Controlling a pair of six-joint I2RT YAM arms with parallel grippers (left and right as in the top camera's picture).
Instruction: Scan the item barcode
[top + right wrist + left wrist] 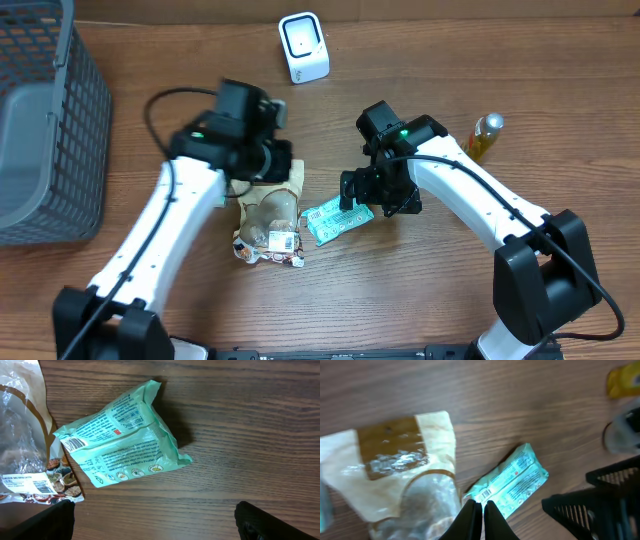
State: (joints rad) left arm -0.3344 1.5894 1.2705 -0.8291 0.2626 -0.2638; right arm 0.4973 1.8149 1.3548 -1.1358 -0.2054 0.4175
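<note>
The left arm [170,215] reaches inward from the near left. The left hand [477,510] points down, its two fingers pressed together. The right arm [480,195] bends in from the near right. The right hand [378,195] sits low over the tabletop, fingers [45,522] spread wide apart.

I see a mint-green packet [120,435] with dark print, a cream-and-brown bag [395,460], a grey mesh basket [50,120], and a brown wood-grain table [400,300].

I have open table [570,70] toward the far right corner. A basket [45,120] fills the far left corner, a scanner [303,47] stands by the far edge, and a bottle [485,135] stands toward the right edge.
</note>
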